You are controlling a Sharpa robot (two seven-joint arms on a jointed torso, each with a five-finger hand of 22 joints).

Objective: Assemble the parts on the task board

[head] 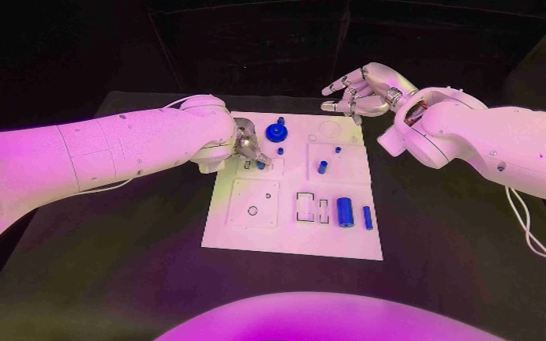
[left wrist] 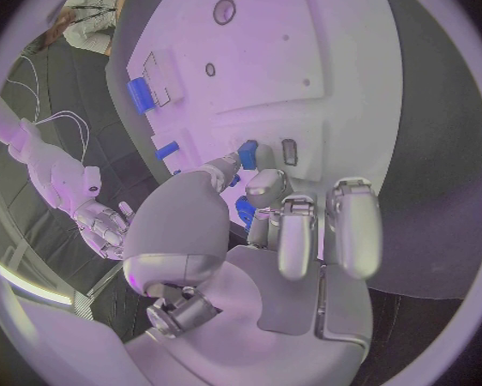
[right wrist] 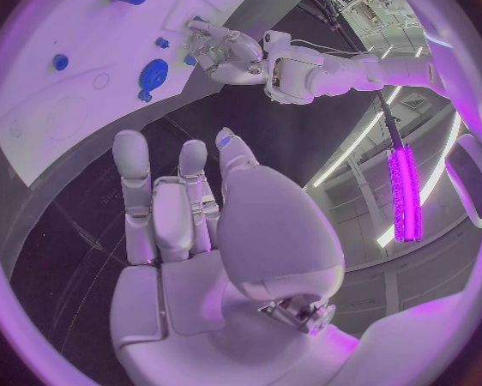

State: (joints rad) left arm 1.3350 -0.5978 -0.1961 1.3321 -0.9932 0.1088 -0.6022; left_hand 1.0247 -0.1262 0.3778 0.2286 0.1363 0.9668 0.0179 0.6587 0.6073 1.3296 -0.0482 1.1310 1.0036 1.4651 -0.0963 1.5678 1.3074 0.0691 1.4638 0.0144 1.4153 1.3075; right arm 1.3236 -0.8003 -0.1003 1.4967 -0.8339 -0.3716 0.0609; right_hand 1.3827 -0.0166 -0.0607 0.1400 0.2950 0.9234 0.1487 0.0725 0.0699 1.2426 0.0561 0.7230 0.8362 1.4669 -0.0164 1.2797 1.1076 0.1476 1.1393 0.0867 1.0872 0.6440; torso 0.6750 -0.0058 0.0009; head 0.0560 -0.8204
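1. A small blue part [head: 259,165] is being pinched by the left hand [head: 244,148] just above the task board [head: 259,238]; it could be dropped or jammed if tilted.
2. The right hand [head: 358,90] is being held released, beyond the board.
3. Eight blue parts are being counted, one gear [head: 275,131] among them.

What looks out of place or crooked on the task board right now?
Nothing stands out. The task board lies flat, the blue gear sits on it and the blue cylinders lie near its near edge. The left hand touches a small blue part.
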